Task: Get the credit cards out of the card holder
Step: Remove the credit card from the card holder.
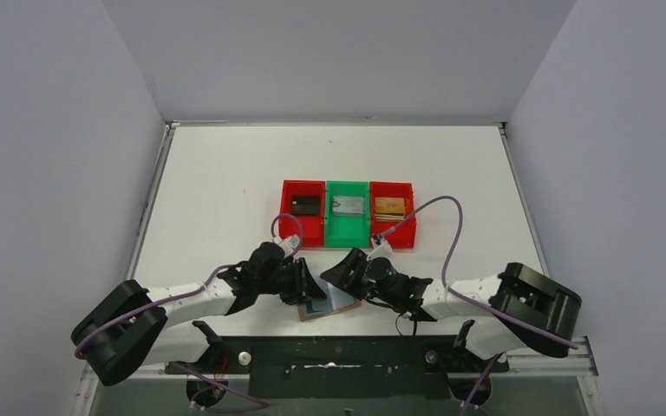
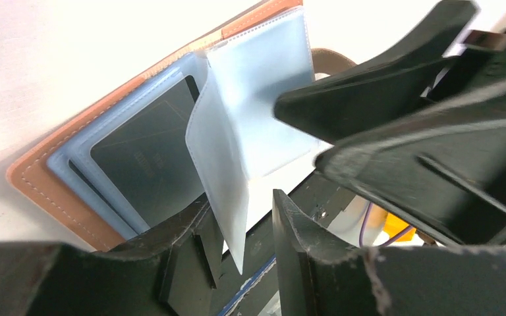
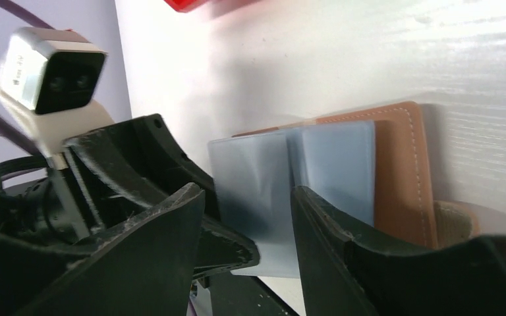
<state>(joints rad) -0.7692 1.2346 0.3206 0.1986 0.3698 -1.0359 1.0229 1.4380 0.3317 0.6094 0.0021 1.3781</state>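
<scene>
Freeing the dark card (image 2: 148, 158) from its slot looks to be the step in hand. It calls for one claw to pin the card holder (image 2: 29, 179) flat while the other catches only the card's edge, not the floppy plastic over it. The holder lies open at the near edge of the table (image 1: 225, 173), just ahead of the arm bases, with both claws crowded over it. The left gripper (image 2: 240, 220) has its jaws parted, and a translucent sleeve page (image 2: 221, 164) stands between them, leaning on one finger; nothing shows it clamped. The right gripper (image 3: 247, 197), facing it across the holder, is likewise spread, with the same page in its gap. The page should probably be folded clear of the dark card first, and the claws kept from knocking together. Beyond the holder, well apart from it, stands a row of bins. A red bin (image 1: 312, 227) holds a black card (image 1: 305, 204), a green bin (image 1: 347, 232) a silver-grey card (image 1: 347, 205), and a second red bin (image 1: 390, 188) a gold-tan card (image 1: 389, 207). Only the top view shows these, suggesting three cards are already out. Only the left wrist view shows the dark card in its slot. Both wrist views show the snap tab (image 3: 454, 224) poking past the holder's stitched edge.
</scene>
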